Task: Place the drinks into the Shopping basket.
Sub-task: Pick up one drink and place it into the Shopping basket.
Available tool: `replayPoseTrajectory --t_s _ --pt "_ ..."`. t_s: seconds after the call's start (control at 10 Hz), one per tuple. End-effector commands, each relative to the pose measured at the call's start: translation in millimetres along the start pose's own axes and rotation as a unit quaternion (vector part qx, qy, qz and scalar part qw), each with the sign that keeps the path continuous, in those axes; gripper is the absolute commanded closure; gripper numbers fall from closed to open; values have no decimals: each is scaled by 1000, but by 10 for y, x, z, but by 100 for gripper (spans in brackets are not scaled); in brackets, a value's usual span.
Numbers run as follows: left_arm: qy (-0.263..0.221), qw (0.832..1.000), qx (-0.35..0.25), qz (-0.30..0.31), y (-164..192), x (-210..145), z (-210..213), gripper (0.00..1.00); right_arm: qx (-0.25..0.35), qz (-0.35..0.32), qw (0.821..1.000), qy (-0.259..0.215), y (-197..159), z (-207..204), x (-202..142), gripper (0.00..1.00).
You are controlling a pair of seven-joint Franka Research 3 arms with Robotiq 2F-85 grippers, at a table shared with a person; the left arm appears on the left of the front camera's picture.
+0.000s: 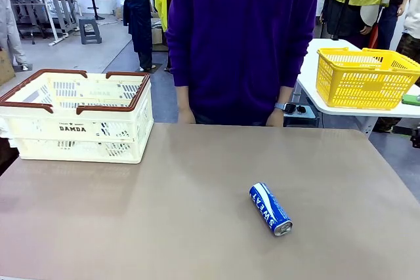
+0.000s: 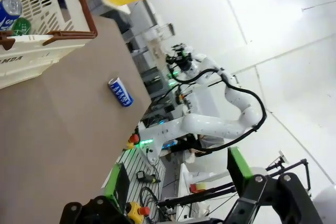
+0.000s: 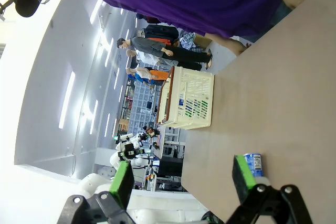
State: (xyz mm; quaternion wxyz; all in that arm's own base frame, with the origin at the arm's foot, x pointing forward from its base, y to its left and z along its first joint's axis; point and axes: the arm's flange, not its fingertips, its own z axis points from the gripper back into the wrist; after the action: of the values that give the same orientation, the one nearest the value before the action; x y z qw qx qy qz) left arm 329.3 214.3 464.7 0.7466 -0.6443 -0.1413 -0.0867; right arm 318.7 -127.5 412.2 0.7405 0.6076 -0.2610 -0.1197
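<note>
A blue drink can marked "SWEAT" lies on its side on the brown table, right of centre and near the front. The cream Shopping basket with its brown rim stands at the table's far left. In the left wrist view the basket holds a blue can and a green can, and the lying can is well off from it. My left gripper is open and holds nothing. My right gripper is open too, high above the table, with the lying can beyond its finger.
A person in a purple top stands at the far edge, hands down by the table. A yellow mesh basket sits on a white side table at the right. Bare tabletop lies between the basket and the can.
</note>
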Motion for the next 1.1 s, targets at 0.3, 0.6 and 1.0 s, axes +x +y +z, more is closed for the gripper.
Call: replayPoseTrajectory --t_s 0.3,0.6,1.0 --pt "154 965 172 126 -994 380 -3014 0 7 0 1000 -2 35 -3 10 0" --pt "173 939 279 98 -932 -68 -4461 0 7 0 1000 -2 35 -3 10 0" --pt "188 939 272 95 -1031 -332 -4698 0 7 0 1000 -2 35 -3 10 0"
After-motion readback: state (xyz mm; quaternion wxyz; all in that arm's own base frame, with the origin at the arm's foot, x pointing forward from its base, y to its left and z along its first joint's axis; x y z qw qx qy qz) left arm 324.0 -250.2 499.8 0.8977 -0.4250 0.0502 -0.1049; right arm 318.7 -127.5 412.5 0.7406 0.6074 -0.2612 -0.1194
